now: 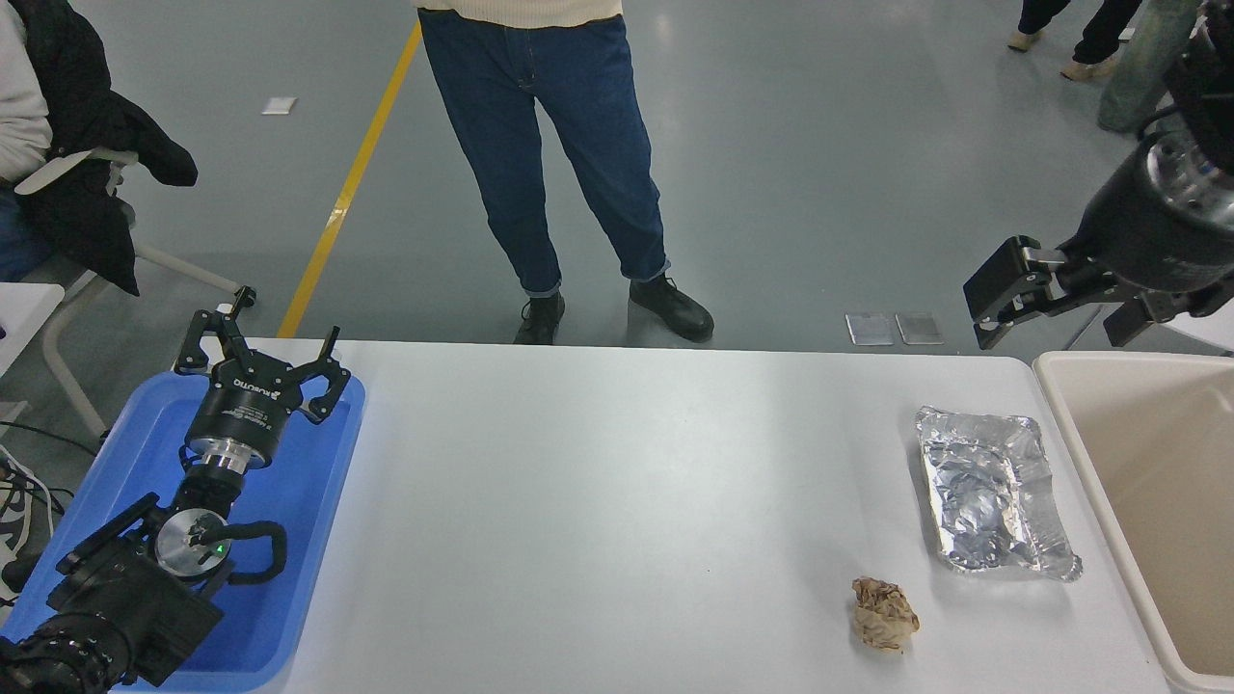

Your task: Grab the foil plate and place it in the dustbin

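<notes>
The foil plate [993, 493], a shiny crinkled silver tray, lies flat on the white table [627, 482] near its right end, right beside the dustbin. The dustbin [1157, 463] is a beige bin at the right edge, only partly in view. My right gripper [1056, 310] hangs open and empty in the air above the table's far right corner, beyond and above the foil plate and well apart from it. My left gripper [265, 345] is open and parked over the blue tray at the lower left.
A flat blue tray [318, 540] lies at the table's left end under the left arm. A small crumpled brown paper ball [884, 614] sits near the front edge, left of the foil plate. A person in jeans [549, 145] stands at the far side.
</notes>
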Action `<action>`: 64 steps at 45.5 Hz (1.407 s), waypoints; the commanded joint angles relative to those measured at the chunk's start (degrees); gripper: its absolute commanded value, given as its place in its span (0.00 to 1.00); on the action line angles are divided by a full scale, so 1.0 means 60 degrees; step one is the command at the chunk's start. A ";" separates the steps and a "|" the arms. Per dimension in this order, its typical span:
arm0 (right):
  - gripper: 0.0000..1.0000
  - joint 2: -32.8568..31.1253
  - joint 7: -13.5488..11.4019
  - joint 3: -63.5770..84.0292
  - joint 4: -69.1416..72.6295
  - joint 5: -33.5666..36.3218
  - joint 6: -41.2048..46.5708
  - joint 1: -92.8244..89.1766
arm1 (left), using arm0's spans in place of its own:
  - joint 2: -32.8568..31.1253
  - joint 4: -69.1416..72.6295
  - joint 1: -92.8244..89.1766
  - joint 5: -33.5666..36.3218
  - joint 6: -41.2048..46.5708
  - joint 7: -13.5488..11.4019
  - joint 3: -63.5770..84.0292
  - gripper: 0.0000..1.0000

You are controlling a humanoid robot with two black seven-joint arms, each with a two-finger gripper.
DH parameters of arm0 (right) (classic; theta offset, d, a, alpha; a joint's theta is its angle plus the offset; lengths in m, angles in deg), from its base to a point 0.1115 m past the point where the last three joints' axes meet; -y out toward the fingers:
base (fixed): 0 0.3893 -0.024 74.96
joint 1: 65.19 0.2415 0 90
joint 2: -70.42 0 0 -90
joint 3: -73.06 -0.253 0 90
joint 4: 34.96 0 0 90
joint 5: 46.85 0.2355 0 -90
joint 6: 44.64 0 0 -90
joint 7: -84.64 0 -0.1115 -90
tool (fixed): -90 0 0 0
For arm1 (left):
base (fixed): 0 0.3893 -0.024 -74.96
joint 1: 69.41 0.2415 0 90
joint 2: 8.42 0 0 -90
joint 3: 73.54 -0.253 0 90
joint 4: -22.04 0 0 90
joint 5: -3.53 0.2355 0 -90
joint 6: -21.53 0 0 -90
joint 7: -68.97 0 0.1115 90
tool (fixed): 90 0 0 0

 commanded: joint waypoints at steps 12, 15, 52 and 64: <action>1.00 -0.0022 0.0000 0.0112 -0.0036 0.0004 0.0000 0.0324 | 0.0001 -0.0003 -0.0002 0.0018 0.0000 -0.0028 0.0000 1.00; 1.00 -0.0022 0.0000 0.0083 -0.0036 0.0004 0.0000 0.0339 | 0.0001 -0.0004 -0.0002 0.0018 0.0000 -0.0028 0.0000 1.00; 1.00 -0.0066 0.0000 -0.0005 -0.0036 0.0004 0.0000 0.0295 | 0.0001 -0.0004 0.0013 0.0018 0.0000 -0.0042 0.0000 1.00; 1.00 -0.0081 0.0000 -0.0005 -0.0036 -0.0010 0.0000 0.0294 | 0.0001 -0.0004 0.0013 0.0018 0.0000 -0.0028 0.0000 1.00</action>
